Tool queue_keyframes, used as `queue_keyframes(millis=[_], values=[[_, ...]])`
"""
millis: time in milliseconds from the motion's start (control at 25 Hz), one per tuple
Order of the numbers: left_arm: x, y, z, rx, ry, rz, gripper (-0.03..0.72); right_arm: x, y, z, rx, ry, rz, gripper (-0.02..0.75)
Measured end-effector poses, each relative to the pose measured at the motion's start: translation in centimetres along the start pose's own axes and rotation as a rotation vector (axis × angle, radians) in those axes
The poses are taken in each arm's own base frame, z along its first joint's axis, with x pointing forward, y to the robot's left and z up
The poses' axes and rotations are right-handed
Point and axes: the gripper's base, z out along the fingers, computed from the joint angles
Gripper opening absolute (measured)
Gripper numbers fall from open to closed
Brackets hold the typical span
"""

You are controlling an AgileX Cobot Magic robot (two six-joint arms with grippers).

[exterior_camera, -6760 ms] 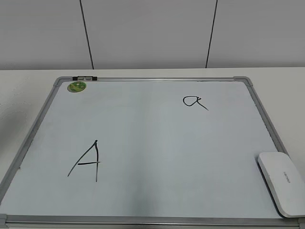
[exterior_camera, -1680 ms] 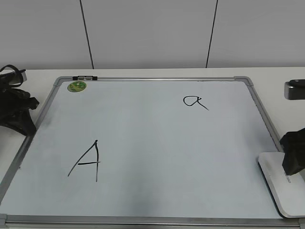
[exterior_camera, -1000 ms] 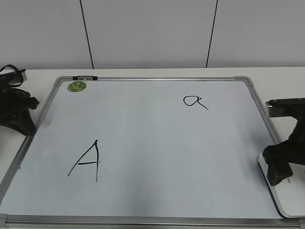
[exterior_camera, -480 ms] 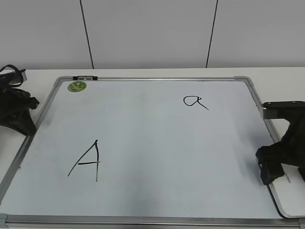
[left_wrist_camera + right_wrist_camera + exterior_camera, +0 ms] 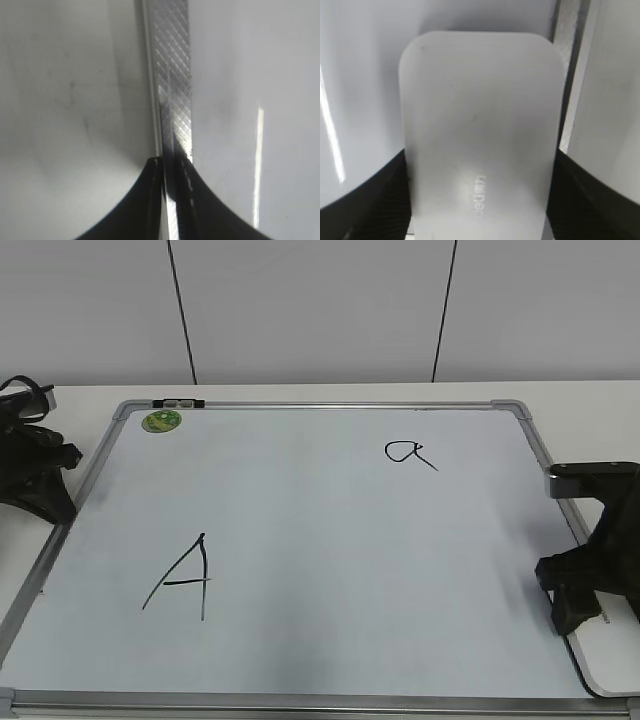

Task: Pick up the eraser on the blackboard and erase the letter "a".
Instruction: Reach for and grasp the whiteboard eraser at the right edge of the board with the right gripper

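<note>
Grasp step in hand. Right gripper (image 5: 590, 605) lowered over the eraser (image 5: 477, 135) at the near right corner of the blackboard (image 5: 330, 540), one dark finger on each long side of the white block. In the right wrist view both fingers (image 5: 367, 202) right at the eraser's edges; judged closed or nearly closed on it, though actual contact hard to confirm. Eraser flat, its right edge over the grey frame (image 5: 570, 65).

Next, by judgement: squeeze firmly, lift clear of the board, carry far and left to the letter "a" (image 5: 408, 453) in the far right part of the board, well apart from the eraser, then press down and rub. Not the large capital "A" (image 5: 185, 580) at the near left.

Left gripper (image 5: 167, 200) parked at the left frame of the board, its tips nearly together, only a thin slit between them, holding nothing.

Hard to see: most of the eraser hidden behind the right gripper in the exterior view, only a white strip (image 5: 610, 655) showing at the picture's edge; underside not visible; grey lettering (image 5: 479, 195) too faint to read; table (image 5: 300, 392) only in narrow strips around the board.
</note>
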Motion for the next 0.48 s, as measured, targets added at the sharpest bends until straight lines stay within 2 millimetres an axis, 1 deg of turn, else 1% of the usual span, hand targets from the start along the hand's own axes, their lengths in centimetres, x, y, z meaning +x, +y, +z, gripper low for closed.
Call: queue_keyframes(millis=[160, 320, 480], values=[[0.0, 0.0, 0.0, 0.000, 0.000, 0.000, 0.034, 0.0, 0.0, 0.0, 0.000, 0.005, 0.000, 0.525], [0.0, 0.0, 0.0, -0.001, -0.002, 0.000, 0.034, -0.3, 0.1, -0.7, -0.001, 0.041, 0.007, 0.525], [0.0, 0.0, 0.0, 0.000, -0.002, 0.000, 0.034, -1.3, 0.2, -2.4, 0.001, 0.073, 0.006, 0.524]])
